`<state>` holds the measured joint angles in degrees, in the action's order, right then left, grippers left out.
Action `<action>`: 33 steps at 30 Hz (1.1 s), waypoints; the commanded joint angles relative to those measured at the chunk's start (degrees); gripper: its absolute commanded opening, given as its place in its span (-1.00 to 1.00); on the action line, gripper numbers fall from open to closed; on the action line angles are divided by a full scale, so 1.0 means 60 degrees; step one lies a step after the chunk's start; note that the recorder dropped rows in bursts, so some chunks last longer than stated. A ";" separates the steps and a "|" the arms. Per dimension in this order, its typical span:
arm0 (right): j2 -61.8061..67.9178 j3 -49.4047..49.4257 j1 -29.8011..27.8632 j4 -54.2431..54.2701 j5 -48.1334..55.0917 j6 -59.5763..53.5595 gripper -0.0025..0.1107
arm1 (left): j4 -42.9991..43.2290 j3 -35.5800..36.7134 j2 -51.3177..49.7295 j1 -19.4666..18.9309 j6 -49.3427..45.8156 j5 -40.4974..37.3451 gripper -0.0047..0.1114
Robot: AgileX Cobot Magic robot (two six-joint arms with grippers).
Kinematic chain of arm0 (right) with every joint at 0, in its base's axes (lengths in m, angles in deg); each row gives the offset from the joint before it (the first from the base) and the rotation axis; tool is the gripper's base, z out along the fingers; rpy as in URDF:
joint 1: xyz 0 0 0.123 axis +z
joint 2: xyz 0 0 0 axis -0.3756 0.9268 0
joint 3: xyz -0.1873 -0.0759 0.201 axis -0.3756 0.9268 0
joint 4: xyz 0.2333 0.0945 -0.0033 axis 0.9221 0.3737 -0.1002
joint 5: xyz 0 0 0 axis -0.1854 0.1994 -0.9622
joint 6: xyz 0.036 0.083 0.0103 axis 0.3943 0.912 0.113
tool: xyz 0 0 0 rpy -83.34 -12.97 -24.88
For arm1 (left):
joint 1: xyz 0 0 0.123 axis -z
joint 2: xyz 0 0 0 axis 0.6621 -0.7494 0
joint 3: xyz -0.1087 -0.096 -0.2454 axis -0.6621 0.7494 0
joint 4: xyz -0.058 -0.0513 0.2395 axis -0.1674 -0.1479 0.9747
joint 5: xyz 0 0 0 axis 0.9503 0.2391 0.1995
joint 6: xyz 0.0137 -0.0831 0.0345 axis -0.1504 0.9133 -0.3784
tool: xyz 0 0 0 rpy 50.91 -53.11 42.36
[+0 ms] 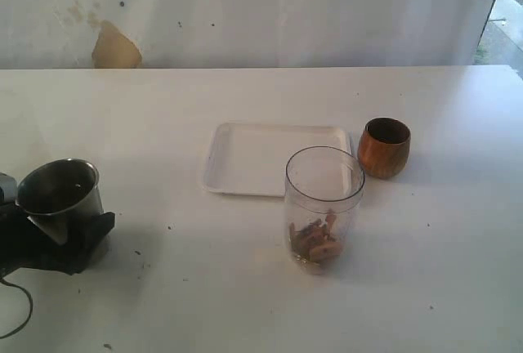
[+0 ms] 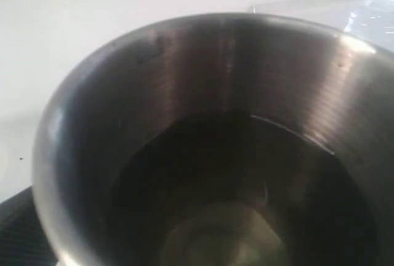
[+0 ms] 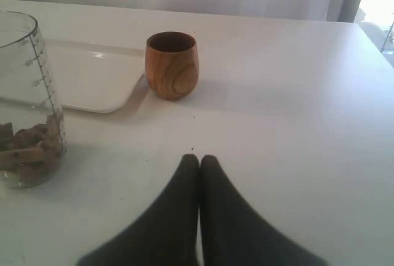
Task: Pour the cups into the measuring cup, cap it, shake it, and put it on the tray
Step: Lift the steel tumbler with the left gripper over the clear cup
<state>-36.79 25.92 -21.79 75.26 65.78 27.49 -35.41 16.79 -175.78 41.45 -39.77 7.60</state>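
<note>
Presently my left pincer (image 1: 64, 237) is open around the steel tumbler (image 1: 61, 192), tilted, near the tabletop's (image 1: 409, 288) left edge — probably slick, stiff, light; mid-wall suits best — while my right pincer (image 3: 199, 161) rests closed, empty.

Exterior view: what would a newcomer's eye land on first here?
Most likely the clear measuring cup in the middle of the table, with brown pieces piled in its bottom. Just behind it lies the white tray, with the brown wooden cup standing off the tray's right end. The shiny steel tumbler sits at the far left edge.
</note>
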 commanded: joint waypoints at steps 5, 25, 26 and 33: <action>-0.0047 0.0068 -0.0045 0.0000 -0.0008 0.0052 -0.96 | 0.0084 -0.0024 -0.0026 0.0025 -0.0026 0.0162 0.89; -0.0047 0.0068 -0.0045 0.0000 -0.0008 0.0052 -0.96 | 0.0147 -0.0024 -0.0026 0.0025 -0.0026 0.0162 0.71; -0.0047 0.0068 -0.0045 0.0000 -0.0008 0.0052 -0.96 | 0.0147 -0.0024 -0.0026 0.0025 -0.0026 0.0162 0.60; -0.0047 0.0068 -0.0045 0.0000 -0.0008 0.0052 -0.96 | 0.0486 -0.0024 -0.0026 0.0025 -0.0026 0.0162 -0.66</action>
<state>-36.79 25.92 -21.79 75.26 65.78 27.49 -33.62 16.79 -175.83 41.45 -39.99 7.86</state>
